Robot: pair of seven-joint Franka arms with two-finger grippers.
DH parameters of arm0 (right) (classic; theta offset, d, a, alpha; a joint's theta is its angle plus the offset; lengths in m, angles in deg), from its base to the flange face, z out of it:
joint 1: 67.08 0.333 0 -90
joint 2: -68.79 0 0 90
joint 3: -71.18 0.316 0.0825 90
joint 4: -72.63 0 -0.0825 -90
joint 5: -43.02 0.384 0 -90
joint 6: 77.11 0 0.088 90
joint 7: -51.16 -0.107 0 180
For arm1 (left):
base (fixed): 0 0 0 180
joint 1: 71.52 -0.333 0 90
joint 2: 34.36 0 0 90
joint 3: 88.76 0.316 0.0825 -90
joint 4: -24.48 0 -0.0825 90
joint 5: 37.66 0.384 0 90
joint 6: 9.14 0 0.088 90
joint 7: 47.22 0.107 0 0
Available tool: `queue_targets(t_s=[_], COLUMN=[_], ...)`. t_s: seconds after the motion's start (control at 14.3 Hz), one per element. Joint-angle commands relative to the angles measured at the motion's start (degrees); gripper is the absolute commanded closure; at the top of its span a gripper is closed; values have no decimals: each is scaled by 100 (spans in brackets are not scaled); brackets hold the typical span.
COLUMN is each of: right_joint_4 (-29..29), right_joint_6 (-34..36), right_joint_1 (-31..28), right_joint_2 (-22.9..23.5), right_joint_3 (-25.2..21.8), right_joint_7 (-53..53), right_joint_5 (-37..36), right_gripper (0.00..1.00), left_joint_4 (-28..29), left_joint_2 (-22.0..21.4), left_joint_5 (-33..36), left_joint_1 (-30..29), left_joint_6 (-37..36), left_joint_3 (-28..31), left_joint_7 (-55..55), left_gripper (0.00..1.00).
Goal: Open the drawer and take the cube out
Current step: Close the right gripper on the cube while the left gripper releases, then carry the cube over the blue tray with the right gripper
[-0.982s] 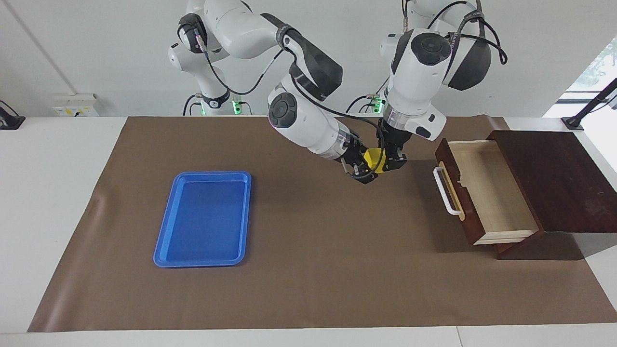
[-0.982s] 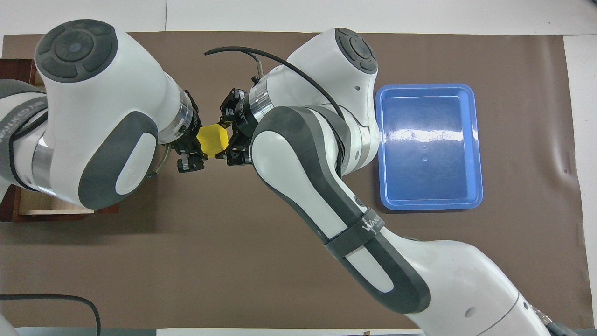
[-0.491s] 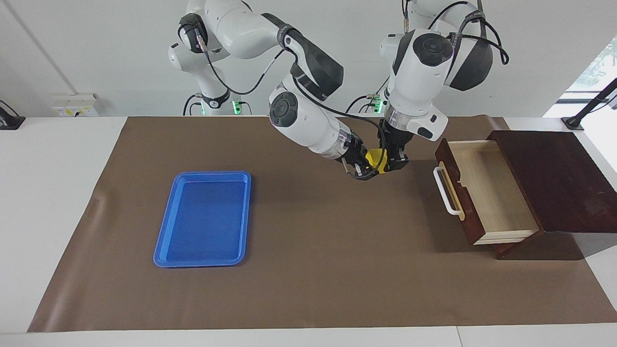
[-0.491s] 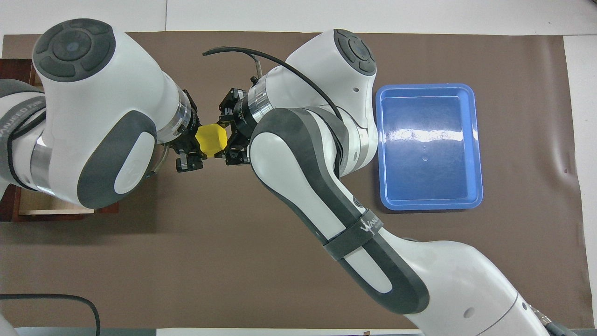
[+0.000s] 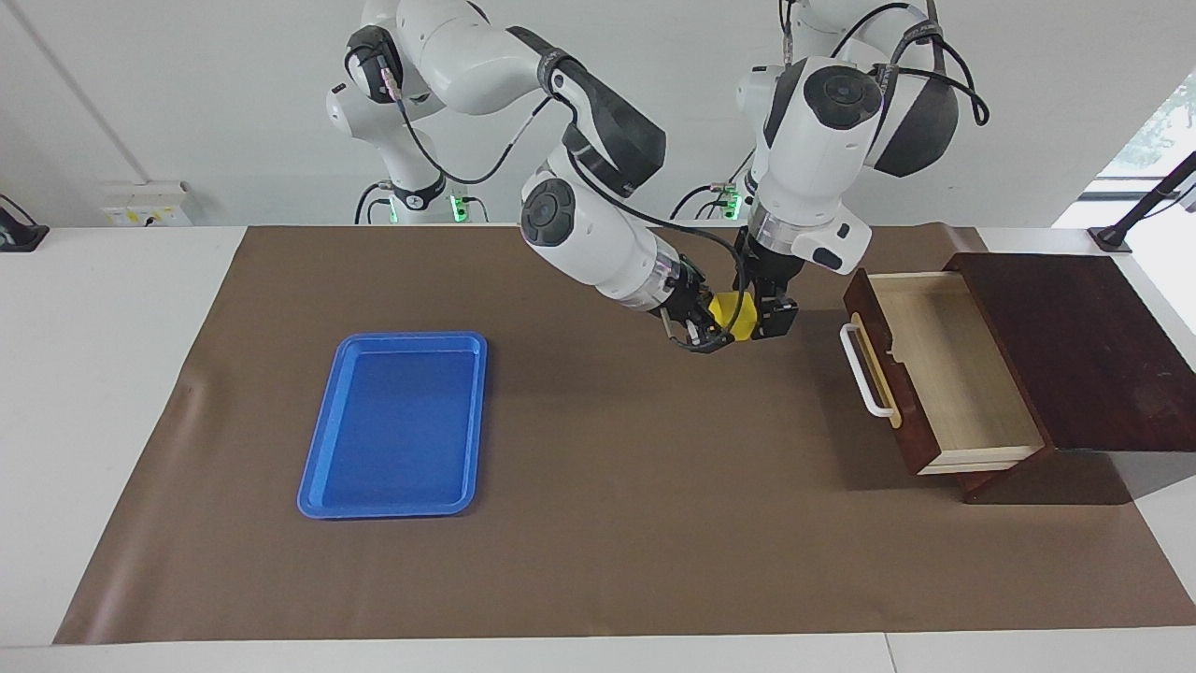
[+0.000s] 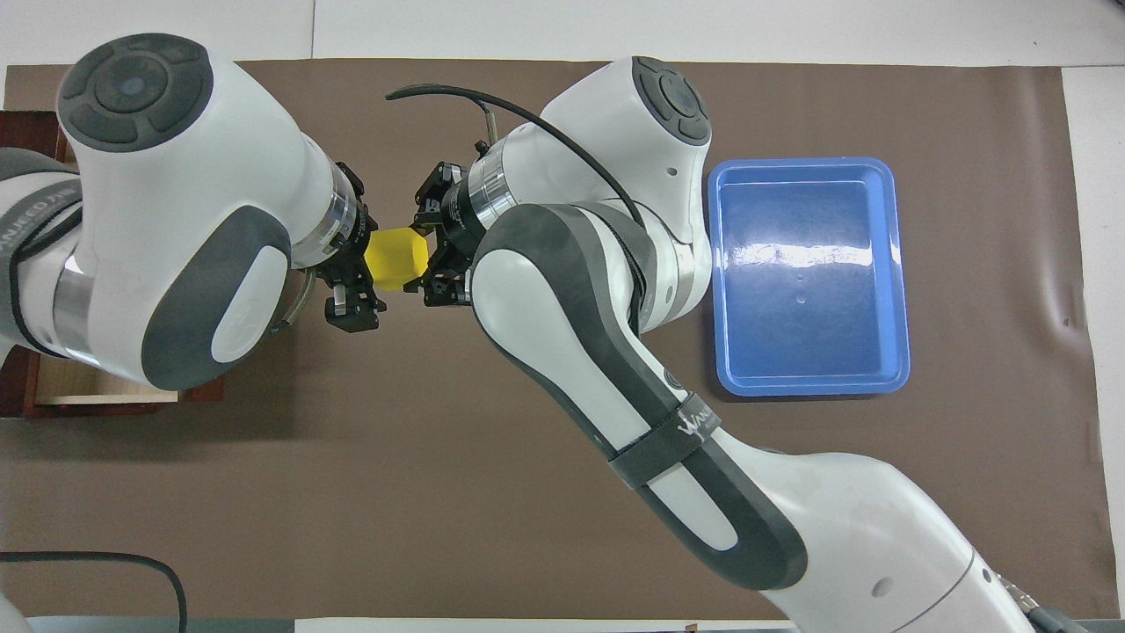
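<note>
The yellow cube point(image 5: 732, 314) point(image 6: 398, 259) hangs in the air over the brown mat, between the two grippers. My right gripper point(image 5: 712, 329) point(image 6: 429, 264) is shut on the cube from the tray's side. My left gripper point(image 5: 761, 316) point(image 6: 362, 280) points down at the cube's other side with its fingers spread open, still close around it. The drawer point(image 5: 944, 374) point(image 6: 97, 397) stands pulled out of its dark wooden box point(image 5: 1074, 346) at the left arm's end of the table. Its pale interior shows nothing inside, and its white handle point(image 5: 861, 369) faces the middle of the table.
A flat blue tray point(image 5: 392, 425) point(image 6: 804, 277) lies on the brown mat point(image 5: 607, 523) toward the right arm's end of the table, with nothing in it. Both arms meet over the middle of the mat, between tray and drawer.
The left gripper's fingers have spread apart off the cube, which they gripped before. The right gripper keeps its grip. The cube and both hands have barely shifted.
</note>
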Motion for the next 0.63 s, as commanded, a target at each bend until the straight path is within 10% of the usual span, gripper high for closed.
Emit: queue_targets(t_s=[0.0, 0.56], right_joint_4=[-161, -1038], right_joint_6=[-136, 21], right_joint_1=[-64, -1723], right_joint_2=[-81, -396], right_joint_3=[-2, -20], right_joint_7=[130, 2360], right_joint_5=[135, 810], right_gripper=[100, 100], left_joint_4=[288, 1589], left_joint_2=[-117, -496], left_joint_5=[51, 60], left_joint_1=[-379, -1363], left_joint_6=[112, 1087], left_joint_3=[-10, -1], left_joint_7=[471, 2274], left_gripper=[0, 0])
